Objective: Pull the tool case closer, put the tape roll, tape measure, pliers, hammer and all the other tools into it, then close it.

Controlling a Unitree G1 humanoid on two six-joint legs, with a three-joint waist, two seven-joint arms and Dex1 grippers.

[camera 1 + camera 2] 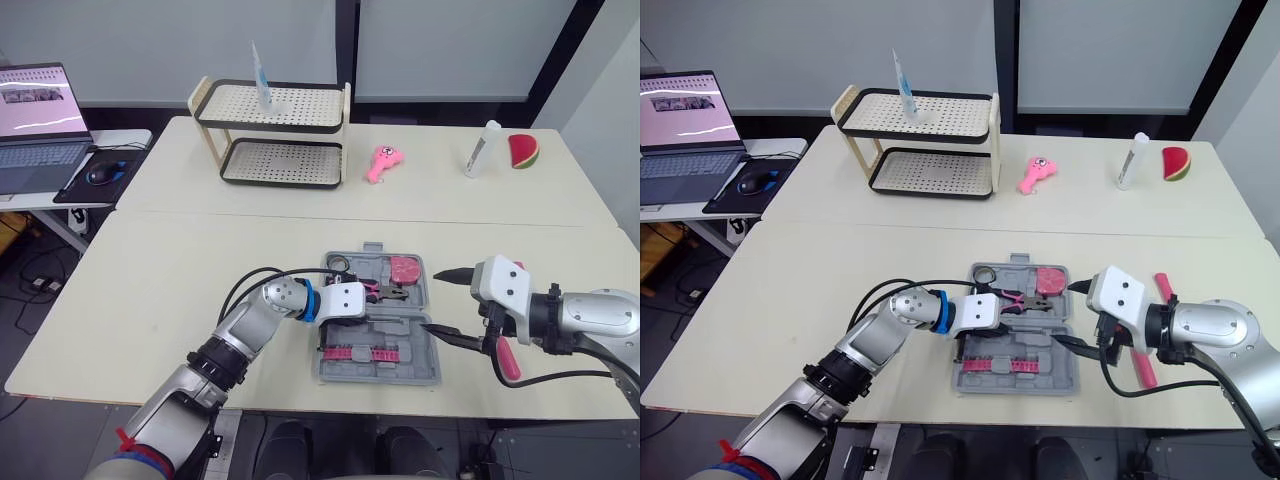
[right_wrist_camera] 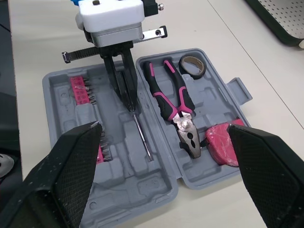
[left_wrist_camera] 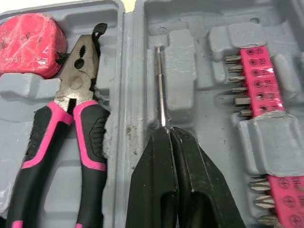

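The grey tool case (image 1: 430,368) lies open near the table's front edge. One half holds the tape roll (image 2: 194,65), the pink-handled pliers (image 2: 173,99) and the pink tape measure (image 2: 223,145). The other half holds a pink strip of bits (image 3: 259,80). My left gripper (image 3: 168,135) is over the case's middle, shut on the end of a thin metal rod (image 3: 161,85) that lies in a groove. My right gripper (image 1: 452,304) is wide open just right of the case, holding nothing. A pink tool handle (image 1: 508,360) lies on the table, partly hidden under my right arm.
At the back of the table stand a two-tier rack (image 1: 270,130), a pink toy (image 1: 382,163), a white tube (image 1: 482,148) and a watermelon-slice toy (image 1: 523,150). On a side desk to the left are a laptop (image 1: 35,115) and a mouse (image 1: 100,173).
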